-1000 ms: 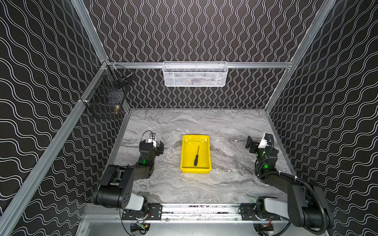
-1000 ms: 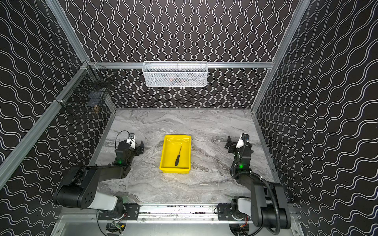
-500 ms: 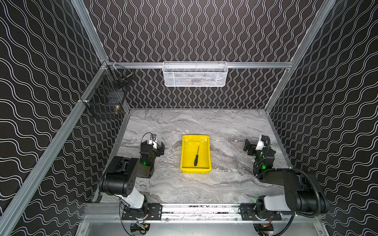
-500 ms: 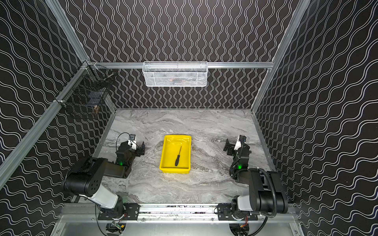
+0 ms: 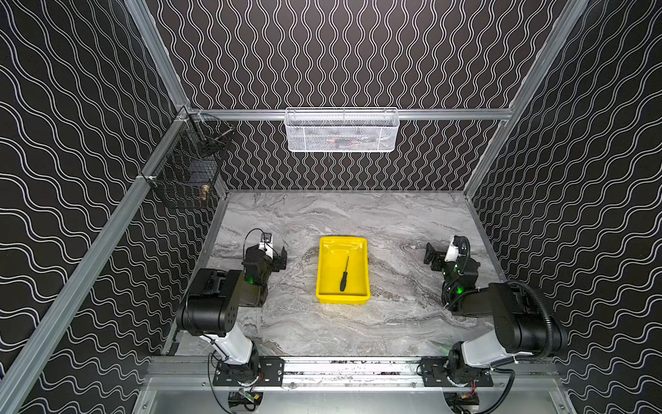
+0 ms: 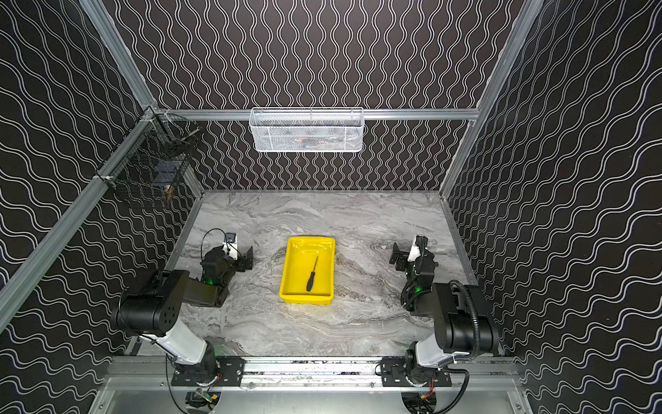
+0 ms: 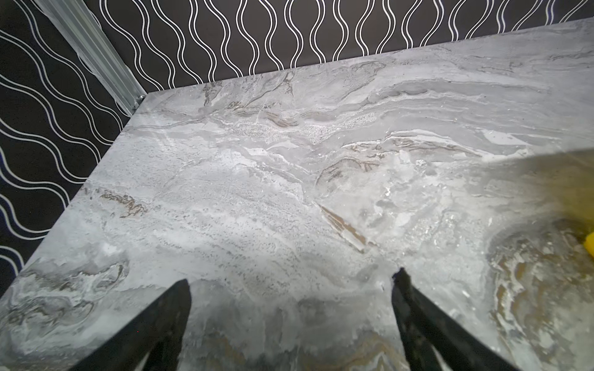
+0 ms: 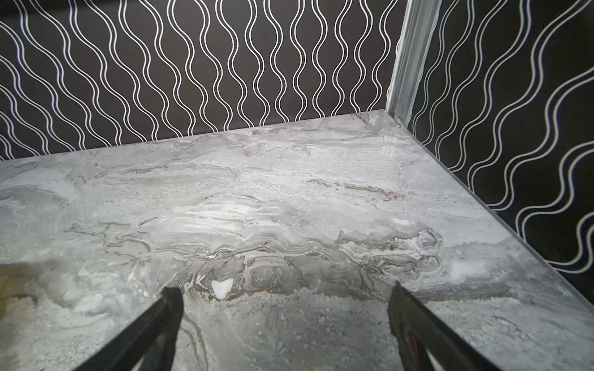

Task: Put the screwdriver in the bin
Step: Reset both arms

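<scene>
- Far left, on the side wall: black wire basket, hanging, with small items inside, too small to name; no part in the task.
- Left side of the marble table: left gripper, low over the surface, well apart from the bin. In the left wrist view, left gripper with jaws spread wide, only bare marble between the fingers, nothing held.
- Centre: yellow bin, flat on the table between the two arms; also in a top view. A small yellow corner of it at the edge of the left wrist view.
- Inside the bin: screwdriver, lying flat on the bin floor, black handle toward the near end, thin shaft pointing toward the back wall. Fully within the rim, not touching any gripper. Same position in a top view.
- Back wall, above centre: white mesh basket, mounted on the rail, not involved.
- Right side: right gripper, also low and away from the bin. In the right wrist view, right gripper wide open, empty.
- Step in hand, as a judgement: placing looks finished; both arms folded back near their bases, as in a rest pose.
- Next move: probably nothing more than settling both arms; no new grasp needed, only care not to knock the bin.
</scene>
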### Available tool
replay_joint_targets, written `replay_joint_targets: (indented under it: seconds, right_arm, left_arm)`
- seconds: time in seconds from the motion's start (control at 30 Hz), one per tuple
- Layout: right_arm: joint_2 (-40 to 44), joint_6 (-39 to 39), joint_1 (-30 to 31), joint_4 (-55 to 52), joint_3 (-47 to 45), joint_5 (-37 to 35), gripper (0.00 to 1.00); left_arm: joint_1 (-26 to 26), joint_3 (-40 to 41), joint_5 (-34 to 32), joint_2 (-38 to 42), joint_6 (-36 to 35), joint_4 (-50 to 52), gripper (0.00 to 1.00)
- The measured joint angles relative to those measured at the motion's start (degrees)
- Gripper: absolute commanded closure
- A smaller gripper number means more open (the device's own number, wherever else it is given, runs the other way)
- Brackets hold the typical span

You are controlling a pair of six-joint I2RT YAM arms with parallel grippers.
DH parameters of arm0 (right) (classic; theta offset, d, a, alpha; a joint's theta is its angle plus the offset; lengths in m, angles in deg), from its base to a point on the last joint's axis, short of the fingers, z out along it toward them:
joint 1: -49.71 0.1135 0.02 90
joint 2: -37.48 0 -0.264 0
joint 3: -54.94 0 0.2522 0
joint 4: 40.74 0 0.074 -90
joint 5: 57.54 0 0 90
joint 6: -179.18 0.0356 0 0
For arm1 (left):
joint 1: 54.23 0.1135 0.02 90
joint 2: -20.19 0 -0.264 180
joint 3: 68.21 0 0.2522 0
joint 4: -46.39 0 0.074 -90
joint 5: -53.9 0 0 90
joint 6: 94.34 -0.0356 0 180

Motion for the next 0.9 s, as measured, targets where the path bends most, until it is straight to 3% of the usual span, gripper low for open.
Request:
replay_joint_targets:
  seconds: [0.9]
  right_arm:
    - [-0.2, -0.4, 0.0, 0.2, -0.2, 0.6, 0.01]
  left_arm:
    - [0.1, -0.5, 1.0, -0.3, 0.2, 0.3, 0.01]
